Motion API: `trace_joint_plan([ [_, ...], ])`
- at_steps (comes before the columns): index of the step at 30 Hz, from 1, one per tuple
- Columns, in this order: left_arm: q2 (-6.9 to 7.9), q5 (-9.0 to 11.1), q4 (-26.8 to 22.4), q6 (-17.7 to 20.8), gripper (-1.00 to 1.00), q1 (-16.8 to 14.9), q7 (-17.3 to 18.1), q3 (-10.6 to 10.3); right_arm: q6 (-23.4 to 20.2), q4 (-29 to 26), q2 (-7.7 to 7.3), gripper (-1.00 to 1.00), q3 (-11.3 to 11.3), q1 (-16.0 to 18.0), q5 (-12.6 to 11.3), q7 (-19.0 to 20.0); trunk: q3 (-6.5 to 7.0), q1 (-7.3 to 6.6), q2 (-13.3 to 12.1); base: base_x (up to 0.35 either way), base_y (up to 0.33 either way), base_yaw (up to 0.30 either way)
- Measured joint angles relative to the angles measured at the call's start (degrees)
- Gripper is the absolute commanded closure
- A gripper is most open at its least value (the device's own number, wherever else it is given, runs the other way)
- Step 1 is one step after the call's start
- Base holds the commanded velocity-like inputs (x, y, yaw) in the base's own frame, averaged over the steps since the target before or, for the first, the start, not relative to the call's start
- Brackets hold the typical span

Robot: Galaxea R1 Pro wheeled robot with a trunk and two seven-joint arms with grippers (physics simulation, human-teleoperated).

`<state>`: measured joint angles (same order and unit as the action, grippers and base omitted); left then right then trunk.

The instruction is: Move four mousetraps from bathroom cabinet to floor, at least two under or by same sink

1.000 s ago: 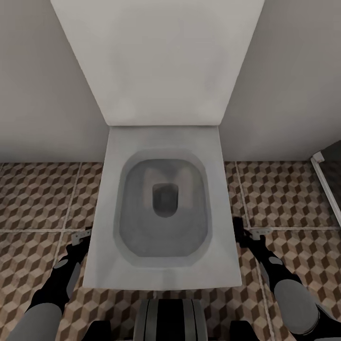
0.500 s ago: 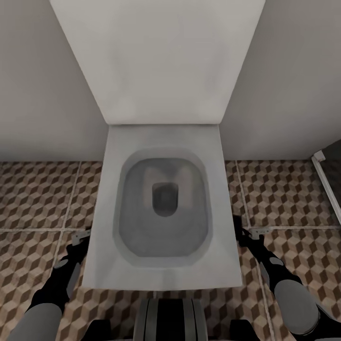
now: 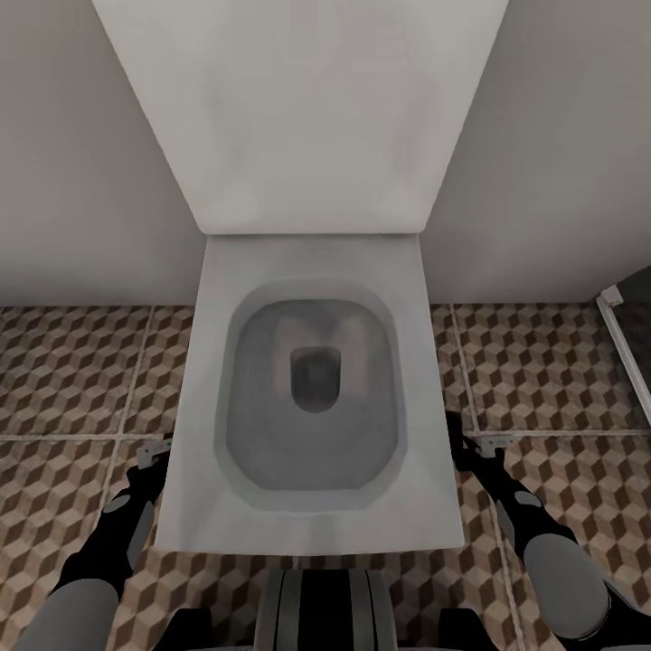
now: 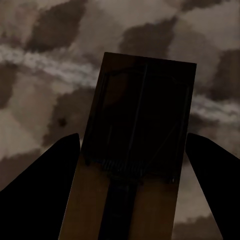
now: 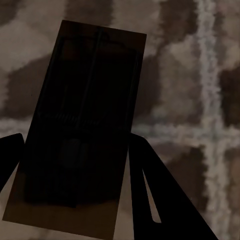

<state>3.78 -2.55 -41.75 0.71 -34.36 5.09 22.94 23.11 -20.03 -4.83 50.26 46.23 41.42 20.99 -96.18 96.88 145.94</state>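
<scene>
Toilet (image 3: 312,398) straight below my head camera, white and square-edged, its lid raised against the grey wall (image 3: 81,154) behind it. My two arms hang down on either side of the bowl, over the bathroom floor (image 3: 72,371) with its brown, beige and white cube tiles and pale grout lines. At the far right edge a pale frame (image 3: 624,348) borders a darker strip of floor.

My left gripper (image 4: 131,165) has its dark fingers (image 4: 42,185) standing on either side of a mousetrap (image 4: 137,135), a flat brown wooden board with dark metal parts on its face. The board sticks out past my fingertips, with blurred floor tiles beyond it. The fingers look closed against its long edges, so I take it as held (the contact itself sits in deep shadow).

My right gripper (image 5: 75,165) carries a second mousetrap (image 5: 82,125) the same way: the board runs between my two dark fingers (image 5: 160,195), its wire and spring parts dim but readable, and the tile pattern and a crossing of grout lines show behind it. Here too the fingers sit tight beside the board's edges.

From the head camera I see the left gripper (image 3: 152,457) just beside the toilet's left flank and the right gripper (image 3: 475,448) just beside its right flank, both low near the floor; the traps are too small and shaded to pick out from there.
</scene>
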Motion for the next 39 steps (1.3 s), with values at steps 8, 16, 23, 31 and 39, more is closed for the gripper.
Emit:
trace_joint_plan([
  [8, 0.0, 0.0, 0.0, 0.0, 1.0, 0.0, 0.0, 0.0, 0.0, 0.0, 0.0, 1.0, 0.0, 0.0, 0.13, 0.0, 0.0, 0.0, 0.0, 0.0, 0.0, 0.0],
  [16, 0.0, 0.0, 0.0, 0.0, 1.0, 0.0, 0.0, 0.0, 0.0, 0.0, 0.02, 1.0, 0.0, 0.0, 0.17, 0.0, 0.0, 0.0, 0.0, 0.0, 0.0, 0.0],
  [23, 0.0, 0.0, 0.0, 0.0, 1.0, 0.0, -0.01, 0.0, -0.05, 0.0, 0.0, 1.0, 0.0, 0.0, 0.26, 0.0, 0.0, 0.0, 0.0, 0.0, 0.0, 0.0],
  [31, -0.08, 0.0, 0.0, 0.0, 1.0, 0.0, -0.02, 0.0, -0.08, 0.0, 0.0, 1.0, -0.03, 0.0, 0.19, 0.0, 0.0, 0.0, 0.0, 0.0, 0.0, 0.0],
  [39, -0.67, -0.03, 0.0, 0.01, 1.0, 0.0, -0.08, -0.07, -0.03, 0.0, 0.0, 1.0, -0.07, 0.0, 0.28, 0.0, -0.44, 0.06, 0.02, 0.0, 0.0, 0.0],
])
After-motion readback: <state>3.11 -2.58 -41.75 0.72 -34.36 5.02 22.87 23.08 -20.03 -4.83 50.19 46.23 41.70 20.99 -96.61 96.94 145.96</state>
